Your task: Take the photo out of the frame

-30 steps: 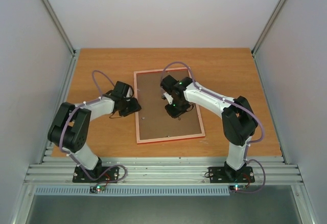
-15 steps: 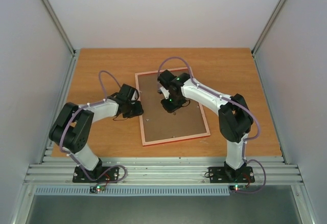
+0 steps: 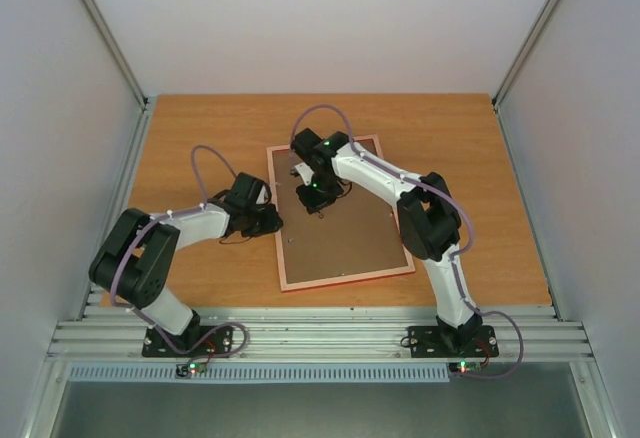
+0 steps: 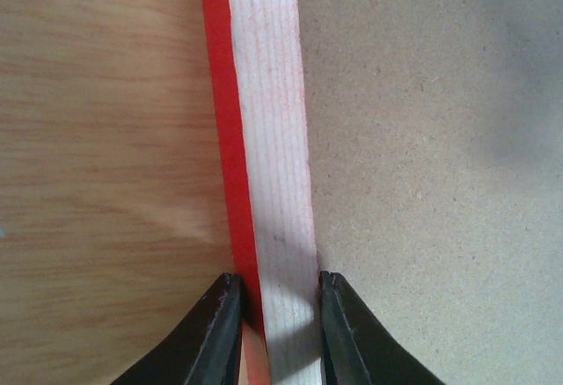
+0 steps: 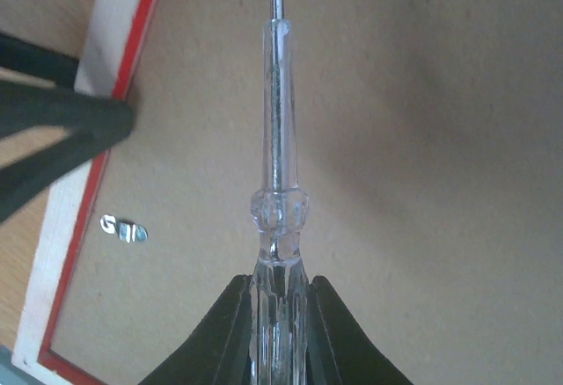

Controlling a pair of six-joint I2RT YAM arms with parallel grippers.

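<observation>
Where the thin red rectangular picture frame [image 3: 345, 278] lies on the orange-brown wooden worktop [image 3: 200, 138], its pale wood back faces up. It sits slightly skewed, and a brown fibreboard backing panel [image 3: 345, 238] fills its opening. The photo is not visible from any view; only the backing panel shows inside the frame.

Left end effector [image 4: 274, 315]: at the frame's left rail, about midway along. Its jaws are narrow and pinch the rail, with one black finger [image 4: 220, 332] against the red outer edge. The other finger rests on the inner edge, where the rail meets the backing panel.

Right end effector [image 5: 280, 306]: over the upper-left part of the backing panel, inside the frame. It is clamped on the handle of a clear plastic screwdriver [image 5: 277, 165]. The thin metal shaft points away from the fingers across the panel and runs out of the wrist view, so tip contact cannot be told.

A small silver metal tab [image 5: 123, 228] lies on the backing panel just inside the frame's left rail, near where the left end effector grips.
</observation>
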